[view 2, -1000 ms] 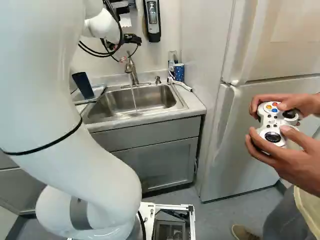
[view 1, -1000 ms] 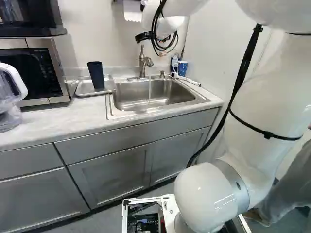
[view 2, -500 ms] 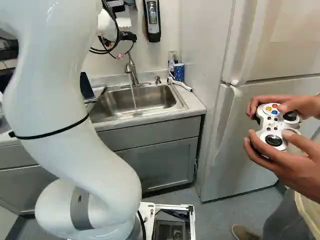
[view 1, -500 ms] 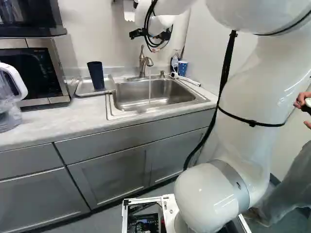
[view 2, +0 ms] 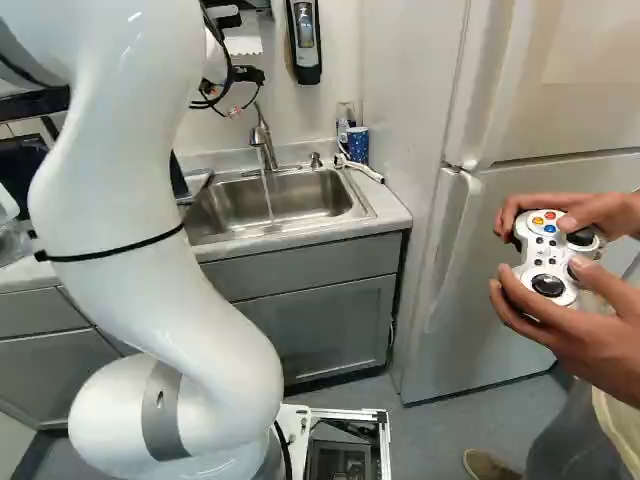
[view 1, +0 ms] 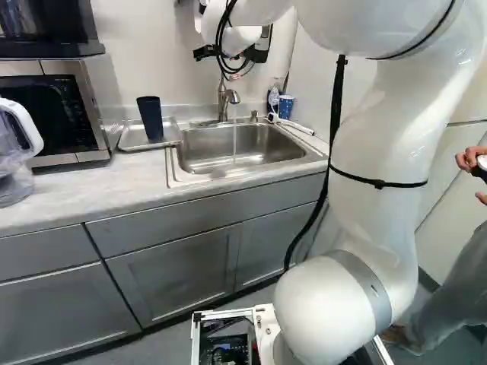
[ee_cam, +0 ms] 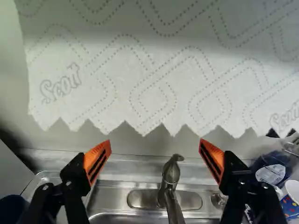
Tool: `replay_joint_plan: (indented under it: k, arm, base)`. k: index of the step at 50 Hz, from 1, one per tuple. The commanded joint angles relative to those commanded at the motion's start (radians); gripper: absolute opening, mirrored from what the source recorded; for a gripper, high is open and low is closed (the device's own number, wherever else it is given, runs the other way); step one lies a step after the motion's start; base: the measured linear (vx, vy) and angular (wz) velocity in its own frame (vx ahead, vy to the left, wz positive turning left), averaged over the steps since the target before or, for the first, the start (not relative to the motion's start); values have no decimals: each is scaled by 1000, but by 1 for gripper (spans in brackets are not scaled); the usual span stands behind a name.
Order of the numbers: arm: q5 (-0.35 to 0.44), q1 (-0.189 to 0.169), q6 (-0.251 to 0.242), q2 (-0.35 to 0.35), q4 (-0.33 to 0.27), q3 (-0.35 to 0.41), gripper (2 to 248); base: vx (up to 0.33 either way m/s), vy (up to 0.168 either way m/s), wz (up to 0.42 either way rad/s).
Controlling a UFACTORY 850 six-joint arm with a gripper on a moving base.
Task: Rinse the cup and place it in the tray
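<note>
Since the earlier frames the arm [view 1: 384,152] has carried its gripper [view 1: 204,52], jaws spread wide, leftward in the left base view, while the dark blue tumbler [view 1: 150,119] stays in the metal tray [view 1: 132,141]. The pale countertop [view 1: 84,182] holds the sink [view 1: 242,144], water running, between microwave [view 1: 59,114] and refrigerator [view 2: 530,250]; in the right base view the arm partly hides tumbler and tray.

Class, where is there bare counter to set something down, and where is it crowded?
The widest bare patch of counter lies between the clear jug, microwave, tray and sink. Crowded: the back corner by the sink, with a bottle, blue cup and white tool.
</note>
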Motion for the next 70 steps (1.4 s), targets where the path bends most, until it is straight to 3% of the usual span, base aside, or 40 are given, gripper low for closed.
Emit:
replay_joint_plan:
  k: [36,70]
  arm:
    - [-75,23,0,-78,0,-89,247]
    - [-181,21,0,-96,0,-109,247]
  base:
    - [0,0,0]
    - [0,0,0]
